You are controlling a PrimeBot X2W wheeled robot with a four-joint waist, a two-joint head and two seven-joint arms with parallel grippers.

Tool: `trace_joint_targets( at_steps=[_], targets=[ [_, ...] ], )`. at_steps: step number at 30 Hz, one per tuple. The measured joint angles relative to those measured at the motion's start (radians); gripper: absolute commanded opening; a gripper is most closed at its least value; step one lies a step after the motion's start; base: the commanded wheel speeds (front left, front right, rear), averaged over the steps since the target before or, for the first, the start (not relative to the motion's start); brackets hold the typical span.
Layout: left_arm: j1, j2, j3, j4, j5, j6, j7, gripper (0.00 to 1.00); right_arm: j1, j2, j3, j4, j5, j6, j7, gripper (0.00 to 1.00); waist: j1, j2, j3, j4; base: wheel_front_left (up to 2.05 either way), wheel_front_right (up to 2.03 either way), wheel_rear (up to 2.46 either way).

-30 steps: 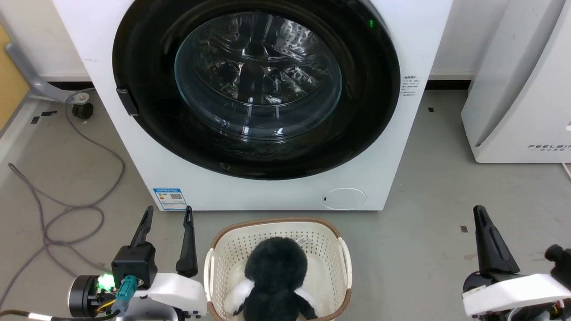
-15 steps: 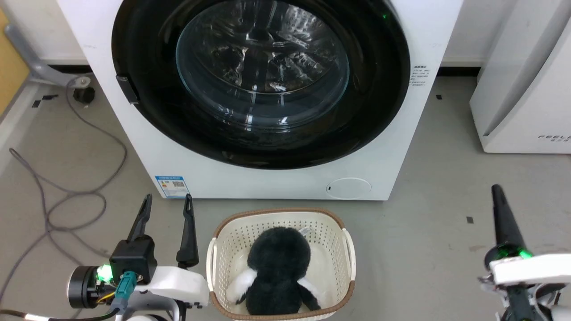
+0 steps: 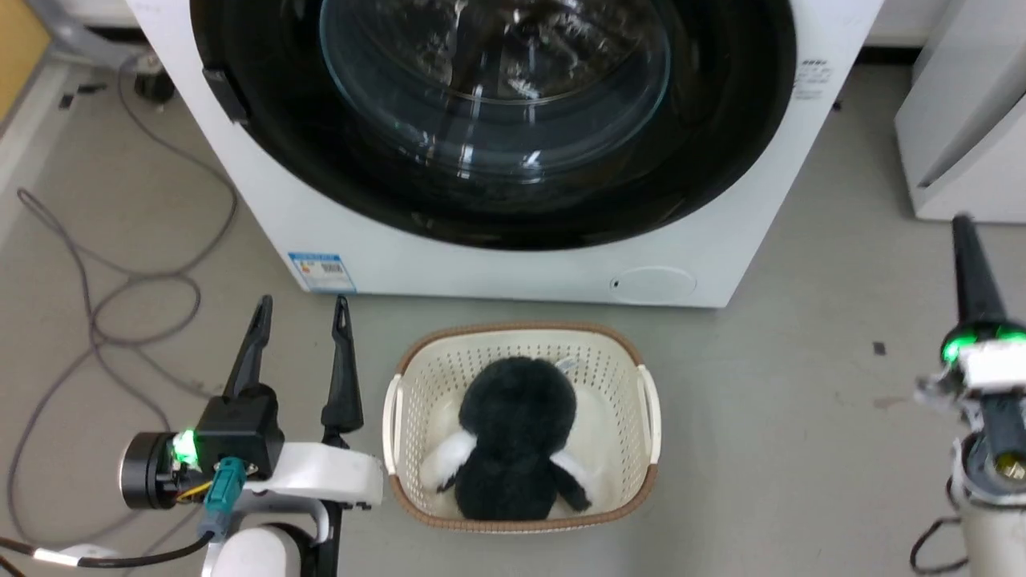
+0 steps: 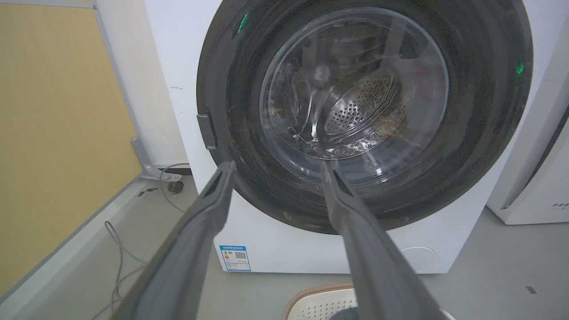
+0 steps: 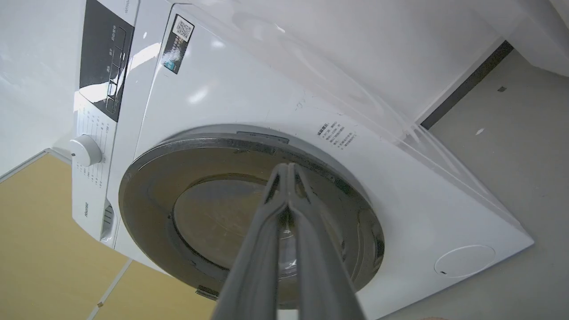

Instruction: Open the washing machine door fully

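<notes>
Standing spread and empty, the left gripper (image 3: 301, 308) sits just beside a basket (image 3: 521, 330) holding a black-and-white plush toy (image 3: 517, 433). The right gripper (image 5: 288, 166) has its fingers pressed together, empty. Beyond, the door (image 3: 497, 216) lies shut on the washer (image 3: 481, 272); its blue label (image 3: 322, 272) is unreadable.
</notes>
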Motion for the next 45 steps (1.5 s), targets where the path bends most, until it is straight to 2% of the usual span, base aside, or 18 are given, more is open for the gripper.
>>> trace_joint_targets(
  at_steps=[15,28,38,45],
  targets=[
    [-0.084,0.0,-0.03,-0.03,-0.001,0.027,-0.032,1.0,-0.359,-0.146,0.067,0.22,0.107,0.0,0.016,0.0,0.0,0.0,0.15,0.049,0.0,0.0,0.0],
    [-0.131,0.0,-0.066,-0.041,-0.025,0.062,-0.06,1.0,-0.619,-0.211,0.174,0.38,0.162,0.0,0.045,0.0,0.0001,0.0,0.241,0.102,0.0,0.0,0.0],
    [-0.154,0.0,-0.087,-0.046,-0.033,0.084,-0.08,1.0,-0.711,-0.238,0.243,0.437,0.245,0.0,0.12,0.0,0.0,0.0,0.289,0.128,0.0,0.0,0.0],
    [-0.171,0.0,-0.092,-0.046,-0.034,0.093,-0.095,1.0,-0.734,-0.279,0.272,0.442,0.348,0.0,0.229,0.0,0.0,0.0,0.306,0.13,0.0,0.0,0.0]
  ],
)
